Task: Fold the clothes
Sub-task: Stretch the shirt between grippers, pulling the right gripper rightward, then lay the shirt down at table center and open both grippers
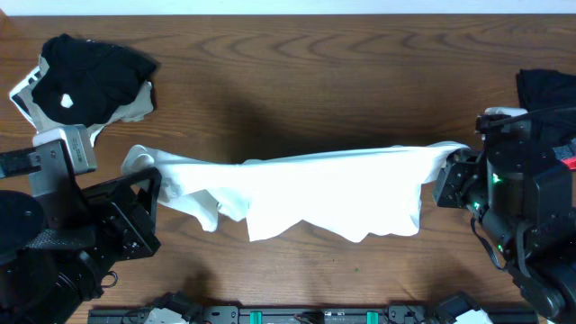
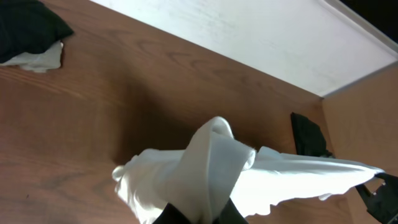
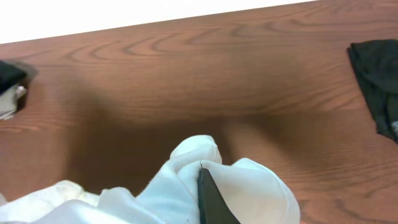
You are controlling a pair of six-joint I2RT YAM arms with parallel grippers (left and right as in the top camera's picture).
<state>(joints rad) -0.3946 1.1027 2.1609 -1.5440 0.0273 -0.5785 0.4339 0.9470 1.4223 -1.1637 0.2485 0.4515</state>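
1 white T-shirt (image 1: 306,193) hangs stretched over the middle of the wooden table (image 1: 297,72), bunched into a long band. The left gripper (image 1: 155,187) pinches its left end tight and the right gripper (image 1: 447,175) pinches its right end. 1 black garment with a white spot (image 1: 85,67) lies at the far left; 1 other black garment (image 1: 544,90) lies at the right edge, both well apart from the shirt.

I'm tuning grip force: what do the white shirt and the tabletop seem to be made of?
The white shirt looks like soft matte fabric, probably cotton knit; it sags and bunches in loose folds. The table looks like brown wood or wood-look laminate, smooth and faintly satin; grain lines show, but solid wood or veneer cannot be told.
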